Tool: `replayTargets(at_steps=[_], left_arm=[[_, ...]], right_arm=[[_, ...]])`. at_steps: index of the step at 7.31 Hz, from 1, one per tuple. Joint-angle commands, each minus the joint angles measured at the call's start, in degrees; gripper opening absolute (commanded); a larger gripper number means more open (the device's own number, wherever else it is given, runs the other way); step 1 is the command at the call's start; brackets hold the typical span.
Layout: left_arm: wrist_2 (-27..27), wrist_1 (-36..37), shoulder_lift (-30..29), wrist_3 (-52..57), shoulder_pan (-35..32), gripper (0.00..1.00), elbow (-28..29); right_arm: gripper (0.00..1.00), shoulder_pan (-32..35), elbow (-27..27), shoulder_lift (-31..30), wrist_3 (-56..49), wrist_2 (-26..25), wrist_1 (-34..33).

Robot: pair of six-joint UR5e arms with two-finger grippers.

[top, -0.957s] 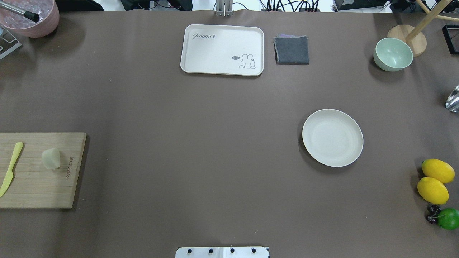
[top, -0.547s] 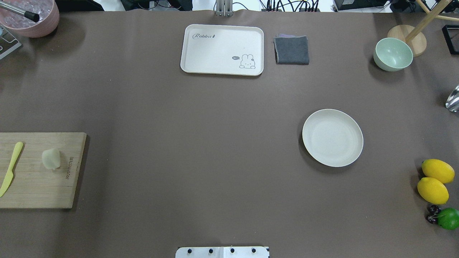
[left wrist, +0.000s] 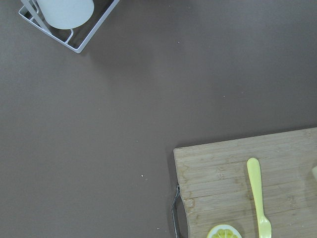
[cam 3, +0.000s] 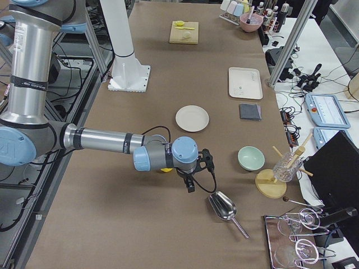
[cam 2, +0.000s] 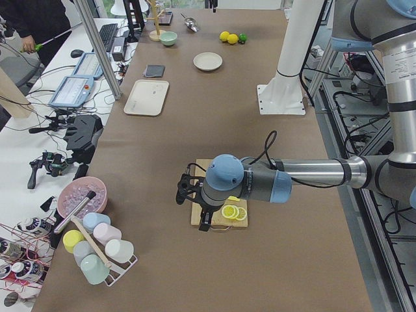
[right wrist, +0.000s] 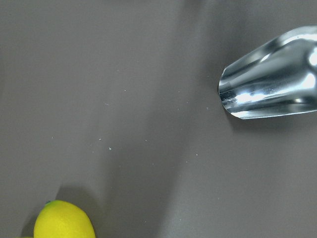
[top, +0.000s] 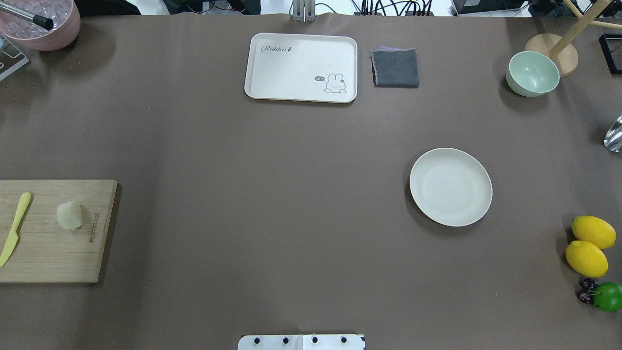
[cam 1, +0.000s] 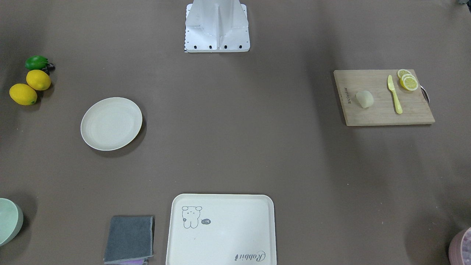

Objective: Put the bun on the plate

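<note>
– So, where could the robot go wrong from this position?

– Mostly in the carry. The bun (top: 69, 215) lies on the wooden cutting board (top: 53, 257) at the robot's left end of the table (top: 243, 194). The plate (top: 450, 187) sits bare on the right half, well apart from it. The left gripper (cam 2: 203, 221) hangs by that board. The right gripper (cam 3: 190, 185) hangs over the table between the whole lemons (top: 593, 232) and the metal scoop (cam 3: 224, 206). Both are spread open.

– And the grasp itself?

– The bun looks soft. A hard pinch would likely dent it, and a light one could let it slip on the long crossing. The yellow plastic knife (top: 14, 228) lies near it on the same board, so a wide approach could knock that. The cream rabbit tray (top: 291, 73) is close to the plate in colour, making it a possible wrong target.

– Counts?

– 1 bun, 1 plate, 1 wooden cutting board, 1 yellow plastic knife and 1 cream rabbit tray. Also 1 grey folded cloth (top: 395, 68), 1 green bowl (top: 532, 74), 1 metal scoop, 2 whole lemons and 1 lime (top: 607, 296). There is 1 small overlapping pile of lemon slices (cam 1: 407, 80), seemingly 3.
</note>
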Motion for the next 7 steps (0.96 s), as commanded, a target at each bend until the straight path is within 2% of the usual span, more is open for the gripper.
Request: replayTargets(at_steps=[1,4,5,7], left_arm=[[-0.1,0.0,0.1,0.0,-0.2,0.98,-0.4],[-0.1,0.0,-0.7,0.0,-0.2,0.98,0.2],[-0.2,-0.2,-0.8,-1.6,-0.2,0.98,0.2],[-0.2,-1.1,-0.7,-3.5,-0.1,0.98,0.4]], right_arm=[[1.00,-0.3,0.7,1.2,5.9,0.0,2.8],[0.92,-9.9,2.3,3.5,23.4,-1.4,11.5],[0.86,-15.3,2.7,4.9,28.8,-4.4,15.1],[0.85,-28.5,2.2,9.8,45.7,-12.8,17.7]])
